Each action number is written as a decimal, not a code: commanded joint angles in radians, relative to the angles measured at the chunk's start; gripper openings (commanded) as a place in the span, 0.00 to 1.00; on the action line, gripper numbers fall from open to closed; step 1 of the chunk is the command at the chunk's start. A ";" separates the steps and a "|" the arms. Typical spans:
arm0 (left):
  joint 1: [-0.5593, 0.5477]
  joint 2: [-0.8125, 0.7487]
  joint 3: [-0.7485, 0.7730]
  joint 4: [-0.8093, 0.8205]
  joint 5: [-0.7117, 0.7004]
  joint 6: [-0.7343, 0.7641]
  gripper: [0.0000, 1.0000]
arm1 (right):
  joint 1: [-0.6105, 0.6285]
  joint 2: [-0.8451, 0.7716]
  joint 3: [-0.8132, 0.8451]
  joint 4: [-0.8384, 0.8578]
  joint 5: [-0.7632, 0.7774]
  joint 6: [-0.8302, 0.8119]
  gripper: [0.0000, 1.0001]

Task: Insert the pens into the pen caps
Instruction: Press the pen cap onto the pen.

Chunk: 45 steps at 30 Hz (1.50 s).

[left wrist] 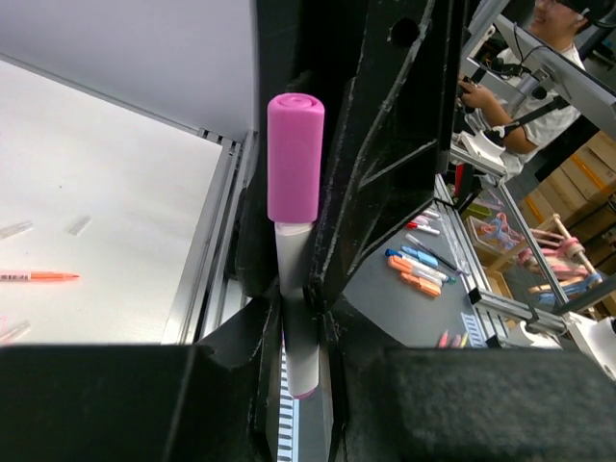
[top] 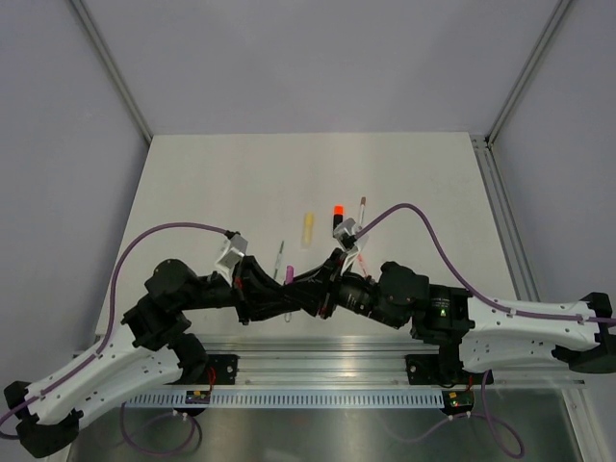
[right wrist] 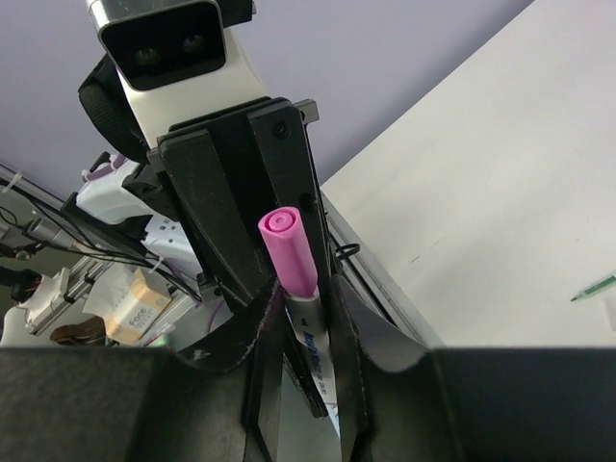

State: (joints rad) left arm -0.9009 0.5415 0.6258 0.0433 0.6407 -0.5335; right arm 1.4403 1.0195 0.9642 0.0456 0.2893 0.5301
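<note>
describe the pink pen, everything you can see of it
The pink pen has a bright pink cap with a flat, ringed end. The cap is fully seated on a whitish barrel that carries blue print and has a pink tail. It looks like smooth plastic. The pen is off the table, between the two arms. The left gripper is shut on the barrel. The right gripper flanks the barrel just below the cap, but I cannot tell whether it is gripping.
</note>
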 commanded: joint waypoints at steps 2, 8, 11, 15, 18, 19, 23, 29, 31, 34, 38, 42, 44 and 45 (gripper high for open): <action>0.000 -0.018 0.011 0.225 -0.052 -0.014 0.00 | 0.025 0.065 0.022 -0.133 0.007 -0.041 0.14; -0.001 -0.031 -0.012 0.201 -0.058 -0.008 0.38 | 0.026 0.050 0.079 -0.182 0.046 -0.099 0.00; -0.001 -0.043 -0.078 0.240 -0.049 -0.043 0.73 | 0.017 0.041 0.106 -0.188 0.048 -0.140 0.00; -0.001 -0.061 -0.147 0.260 -0.072 -0.075 0.99 | -0.037 0.036 0.116 -0.158 -0.024 -0.154 0.00; -0.001 -0.054 -0.167 0.279 -0.070 -0.088 0.99 | -0.084 0.037 0.108 -0.119 -0.093 -0.151 0.00; -0.001 -0.046 -0.172 0.285 -0.078 -0.092 0.99 | -0.093 0.037 0.108 -0.103 -0.123 -0.154 0.00; -0.001 -0.006 -0.204 0.345 -0.067 -0.129 0.99 | -0.123 0.047 0.108 -0.059 -0.197 -0.166 0.00; -0.001 0.034 -0.224 0.422 -0.039 -0.152 0.96 | -0.158 0.034 0.073 0.019 -0.257 -0.190 0.00; -0.001 0.038 -0.225 0.418 -0.042 -0.146 0.86 | -0.167 0.033 0.073 0.025 -0.265 -0.202 0.00; -0.001 0.048 -0.224 0.420 -0.047 -0.143 0.70 | -0.178 0.030 0.073 0.036 -0.275 -0.212 0.00; -0.001 0.044 -0.219 0.414 -0.062 -0.135 0.47 | -0.187 0.021 0.065 0.036 -0.279 -0.220 0.00; -0.001 0.040 -0.209 0.406 -0.073 -0.128 0.16 | -0.196 0.007 0.031 0.048 -0.285 -0.211 0.00; -0.001 0.046 -0.201 0.402 -0.073 -0.125 0.05 | -0.196 -0.002 0.016 0.048 -0.285 -0.209 0.00; -0.001 0.046 -0.201 0.402 -0.076 -0.123 0.02 | -0.198 -0.006 0.011 0.042 -0.285 -0.209 0.00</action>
State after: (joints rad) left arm -0.9043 0.5846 0.4015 0.3904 0.5949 -0.6579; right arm 1.2488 1.0447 0.9936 0.0654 0.0345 0.3428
